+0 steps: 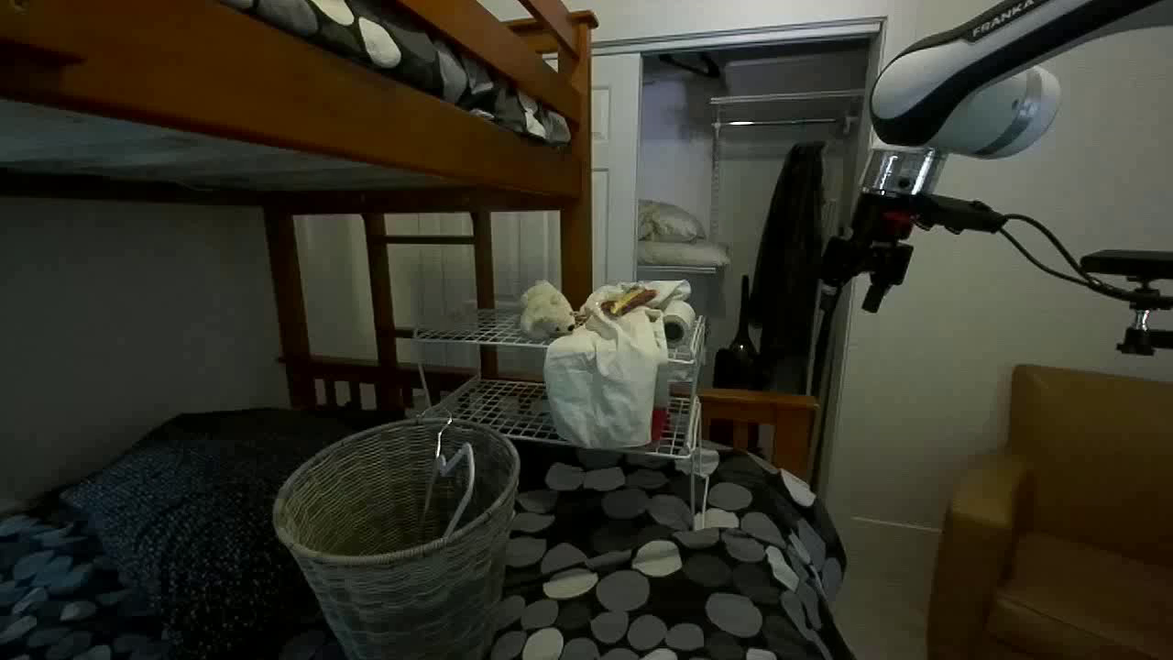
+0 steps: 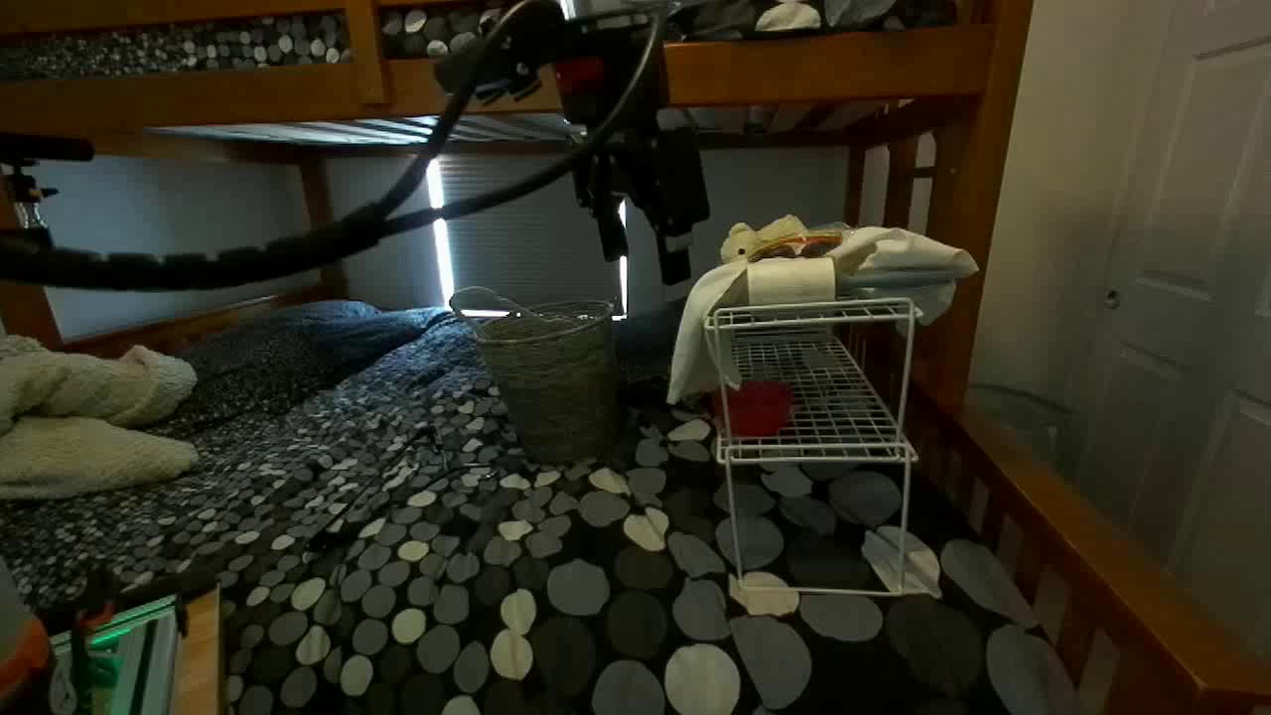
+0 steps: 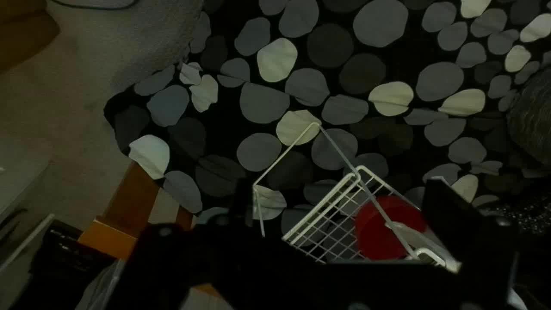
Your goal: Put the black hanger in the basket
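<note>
The woven basket (image 1: 394, 596) stands on the bed; it also shows in an exterior view (image 2: 551, 392), and its side shows at the right edge of the wrist view (image 3: 531, 118). A pale hanger (image 1: 467, 486) with a silver hook hangs inside its rim. A thin dark shape with a small shiny curve (image 2: 477, 468) lies on the bed beside the basket; it may be the black hanger, but it blends into the bedspread. My gripper (image 1: 852, 286) is open and empty, high above the bed; it also shows in an exterior view (image 2: 645, 253) and in the wrist view (image 3: 340, 189).
A white wire rack (image 2: 819, 452) stands beside the basket, under the gripper in the wrist view. It bears a plush bear (image 1: 547, 313), white cloth (image 1: 605, 385), a paper roll (image 1: 678, 323) and a red bowl (image 2: 760, 407). The upper bunk rail (image 2: 824, 74) and an armchair (image 1: 1054, 522) are nearby.
</note>
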{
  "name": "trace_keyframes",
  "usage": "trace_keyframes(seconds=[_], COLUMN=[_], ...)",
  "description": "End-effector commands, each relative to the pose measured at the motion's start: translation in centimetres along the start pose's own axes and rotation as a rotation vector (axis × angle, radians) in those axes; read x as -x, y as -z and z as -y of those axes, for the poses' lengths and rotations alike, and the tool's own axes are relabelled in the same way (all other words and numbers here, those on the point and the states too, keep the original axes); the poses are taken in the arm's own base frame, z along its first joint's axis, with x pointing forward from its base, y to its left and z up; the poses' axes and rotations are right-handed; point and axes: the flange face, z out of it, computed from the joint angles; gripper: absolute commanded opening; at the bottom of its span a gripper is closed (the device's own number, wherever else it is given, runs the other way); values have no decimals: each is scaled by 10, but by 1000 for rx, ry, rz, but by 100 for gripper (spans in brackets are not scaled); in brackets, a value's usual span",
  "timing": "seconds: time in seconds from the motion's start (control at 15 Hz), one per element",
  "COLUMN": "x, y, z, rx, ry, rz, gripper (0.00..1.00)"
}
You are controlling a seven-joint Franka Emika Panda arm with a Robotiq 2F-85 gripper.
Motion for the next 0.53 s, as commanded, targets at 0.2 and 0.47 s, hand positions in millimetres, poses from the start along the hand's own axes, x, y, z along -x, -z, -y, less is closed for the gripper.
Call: trace_keyframes(seconds=[0.2,0.47], x=[0,11], y=[0,-4], z=[-2,6], rx=[0,19], ry=[-3,56], rz=[1,5], gripper=[100,100])
